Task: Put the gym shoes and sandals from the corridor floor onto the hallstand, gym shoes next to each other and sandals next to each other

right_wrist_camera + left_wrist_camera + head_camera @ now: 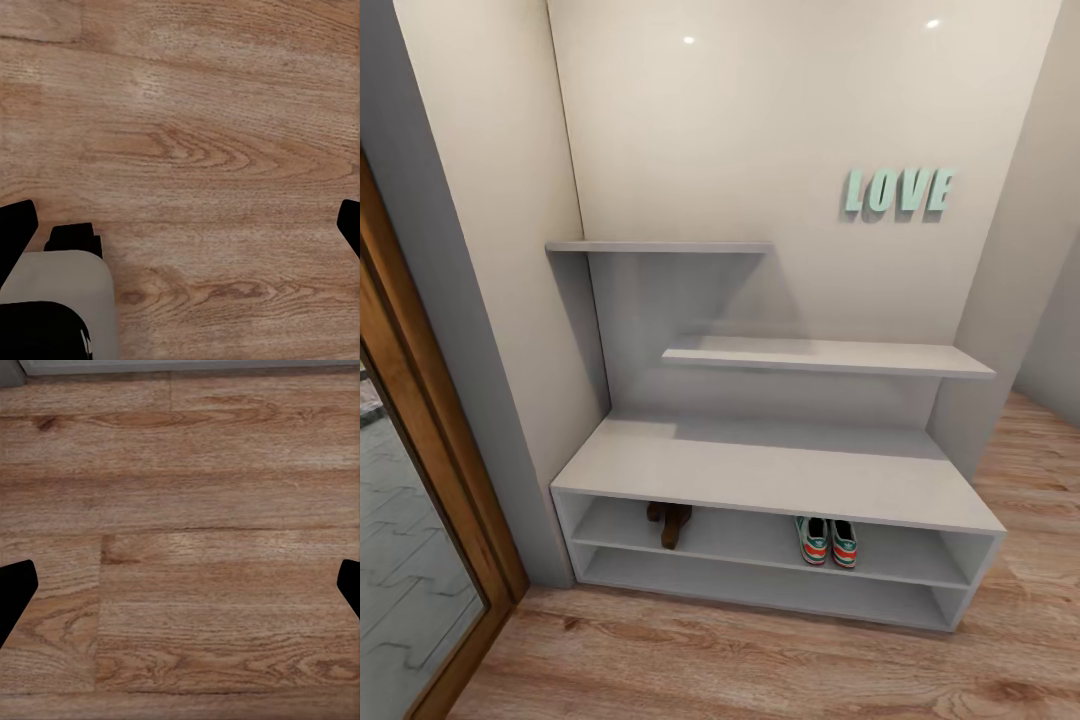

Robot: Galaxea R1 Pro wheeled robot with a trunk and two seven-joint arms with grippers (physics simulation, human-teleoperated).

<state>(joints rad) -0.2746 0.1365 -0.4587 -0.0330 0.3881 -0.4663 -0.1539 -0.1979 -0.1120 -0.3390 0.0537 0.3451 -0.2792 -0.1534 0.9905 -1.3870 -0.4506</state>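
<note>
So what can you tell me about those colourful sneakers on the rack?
The sneakers are a pair, white with teal-green and red-orange stripes. They stand upright side by side, close together, on the upper of the two low open shelves of the rack, towards its right half. Their ends face outward; the broad top hides the rest. They sit apart from the brown sandals further left.

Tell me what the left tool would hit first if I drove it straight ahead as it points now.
Most likely the bare wood floor: the left tool is open and points at the planks, with nothing between. How far away the floor is I cannot judge.

Hallstand (780,470) upper shelf holds sandals (669,520), gym shoes (827,541).
</note>
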